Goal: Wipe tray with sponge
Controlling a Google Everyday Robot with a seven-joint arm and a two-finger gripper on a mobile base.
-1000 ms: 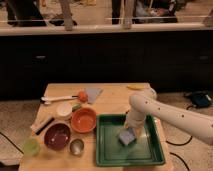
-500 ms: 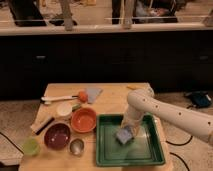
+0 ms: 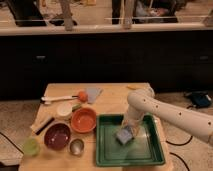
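Note:
The dark-green tray (image 3: pixel 107 152) lies at the front right of the wooden table. The light-blue sponge (image 3: pixel 124 135) rests on the tray floor near its middle, slightly toward the far side. My gripper (image 3: pixel 129 127) reaches down from the white arm on the right and sits right on the sponge, pressing it against the tray.
An orange bowl (image 3: pixel 83 120) sits just left of the tray. A dark red bowl (image 3: pixel 57 136), a small metal cup (image 3: pixel 76 146) and a green cup (image 3: pixel 31 146) stand at the front left. A grey-blue cloth (image 3: pixel 93 94), a white brush (image 3: pixel 57 99) and a white dish (image 3: pixel 64 110) lie further back.
The sponge and gripper have slid a little to the left across the tray floor. Nothing else on the table has moved.

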